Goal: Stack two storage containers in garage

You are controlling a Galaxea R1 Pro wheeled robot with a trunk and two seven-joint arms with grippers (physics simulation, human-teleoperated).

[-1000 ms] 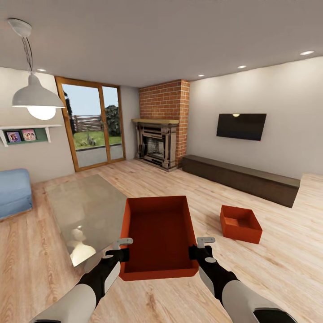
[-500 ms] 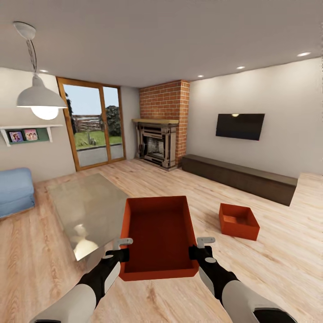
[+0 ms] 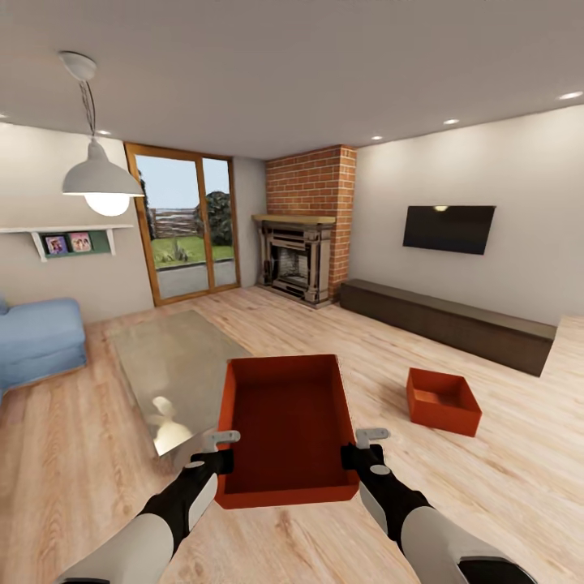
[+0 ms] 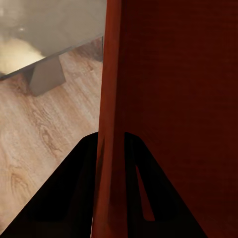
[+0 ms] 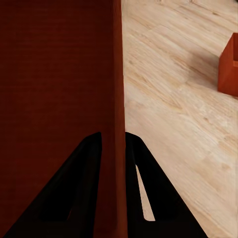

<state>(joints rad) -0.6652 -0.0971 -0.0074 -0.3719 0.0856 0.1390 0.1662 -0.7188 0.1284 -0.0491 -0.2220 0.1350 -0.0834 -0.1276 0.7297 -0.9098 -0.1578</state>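
The robot stands in the living room and holds up one orange-red box (image 3: 288, 430) in front of it with both arms. The box is open on top and nothing is inside. The left gripper (image 3: 217, 460) pinches the left wall of the box near the close corner. In the left wrist view, the thin red wall (image 4: 110, 124) runs right between the two dark fingers (image 4: 74, 193), one finger on each side of it. The right gripper (image 3: 363, 454) pinches the right wall the same way. In the right wrist view, the wall (image 5: 118, 99) sits between the two dark fingers (image 5: 82, 188) too. The held box is up in the air, level, above the light wood floor (image 3: 73, 454).

The second box (image 3: 443, 401) rests on the wood floor, off to the right of the held one and well apart from it. It is open on top too. A corner of it (image 5: 229, 64) shows in the right wrist view.

A glass table (image 3: 174, 365) stands to the left of the held box, and its edge (image 4: 49, 54) shows in the left wrist view beside the box wall. A blue sofa (image 3: 40, 341) is at the far left. A white lamp (image 3: 101, 174) hangs from the ceiling above it. A brick fireplace (image 3: 304, 243) stands in the far corner, next to a big glass door (image 3: 186, 223). A black TV (image 3: 448, 229) hangs on the right wall, over a long dark bench (image 3: 454, 324).
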